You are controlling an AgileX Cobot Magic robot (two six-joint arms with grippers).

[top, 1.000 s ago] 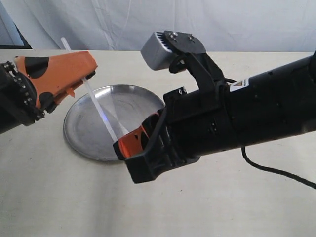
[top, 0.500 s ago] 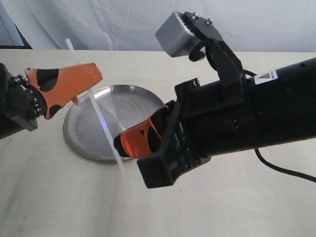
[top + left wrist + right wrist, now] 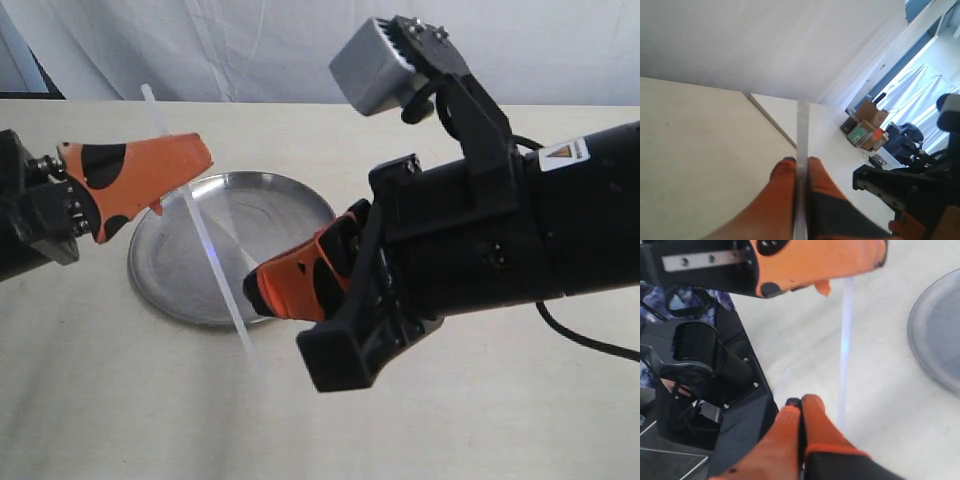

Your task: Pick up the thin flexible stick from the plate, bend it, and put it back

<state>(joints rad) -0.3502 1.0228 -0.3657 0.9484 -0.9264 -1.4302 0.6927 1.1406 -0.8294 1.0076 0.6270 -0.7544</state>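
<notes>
Clenched near its upper end by the left gripper [image 3: 200, 160], the thin flexible stick [image 3: 209, 245] slants down over the plate [image 3: 150, 275] — its free lower end just beside the right gripper [image 3: 255, 285], whose fingers look pressed shut on nothing.

A thin, translucent whitish stick [image 3: 209, 245], glinting bluish at mid-length, is held straight and steeply tilted in the air above the left side of the plate [image 3: 285, 205], pinched near its upper end by the left gripper [image 3: 197, 160]. Its top rises beyond the plate's far left rim, and its lower end reaches out past the near rim. The plate, round, shallow and shiny silver with a low raised rim, lies flat.
</notes>
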